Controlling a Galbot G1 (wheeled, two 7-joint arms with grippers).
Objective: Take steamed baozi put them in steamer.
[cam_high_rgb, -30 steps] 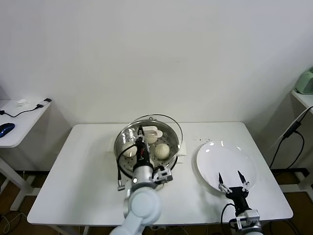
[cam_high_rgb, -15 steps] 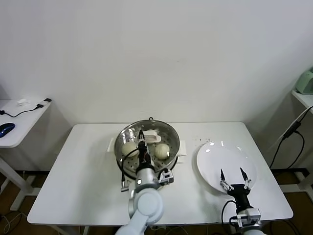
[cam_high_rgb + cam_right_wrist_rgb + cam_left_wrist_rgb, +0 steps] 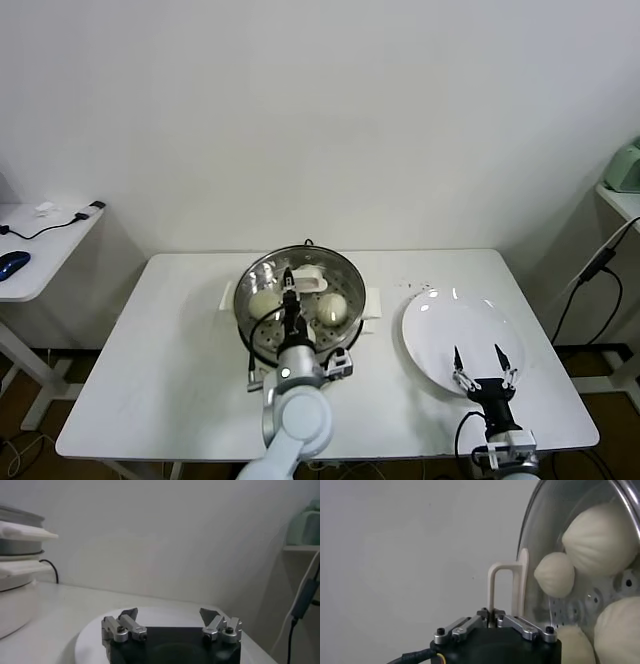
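Buns (image 3: 331,307) sit inside steamer (image 3: 250,290) — left gripper (image 3: 288,290) above them, pinched closed on the lid's white handle. Right gripper (image 3: 480,362) spread wide over plate (image 3: 440,322), empty. I worry left fingers clip steamer rim when lifting out.

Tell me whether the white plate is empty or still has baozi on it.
Empty. In the head view the white plate shows only bare surface, with the open right gripper at its near edge. The baozi lie inside the steamer.
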